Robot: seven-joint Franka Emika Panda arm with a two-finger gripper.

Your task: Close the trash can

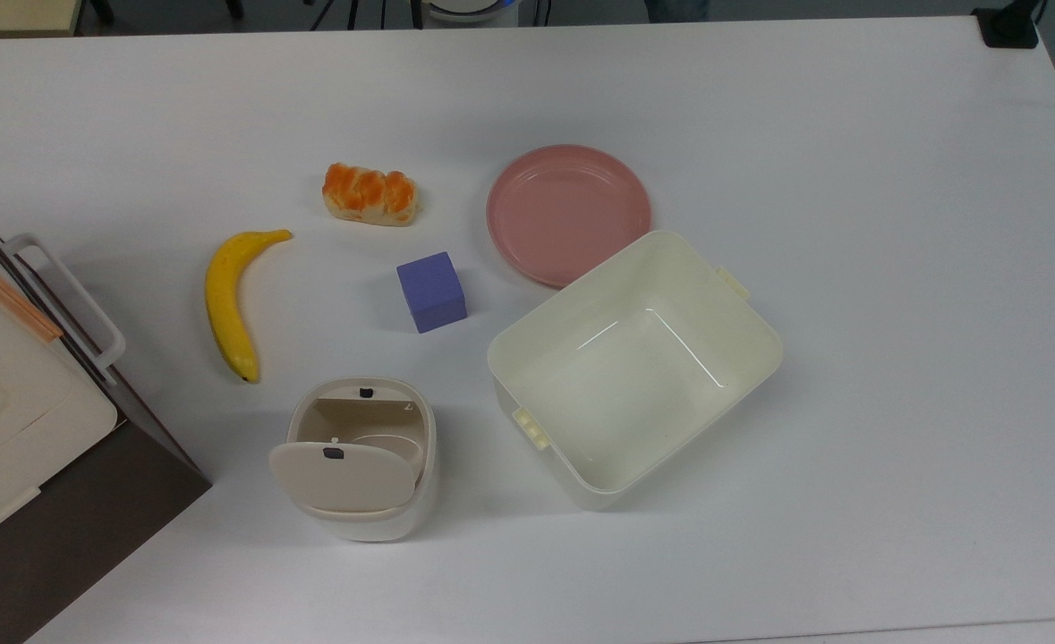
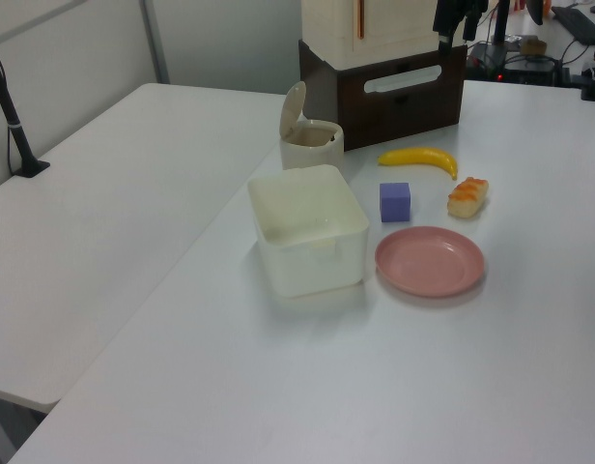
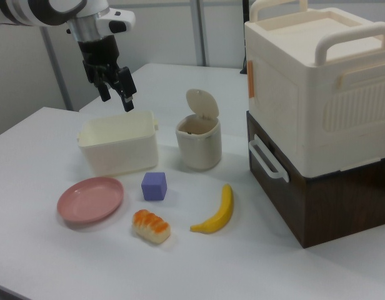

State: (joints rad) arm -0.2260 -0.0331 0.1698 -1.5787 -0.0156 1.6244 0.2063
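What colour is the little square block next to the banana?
The block is purple-blue, clearest in the top view.

The trash can stood with its lid raised, open air above it, and the gripper hung well apart, fingers spread, high above the table and off to the side of the lidless tub. On the top view's right that tub stood near the can with a bare strip of table between; on the top view's left the stacked boxes rose close by. The banana and the purple cube lay low, short of the can, leaving bare table around its base.
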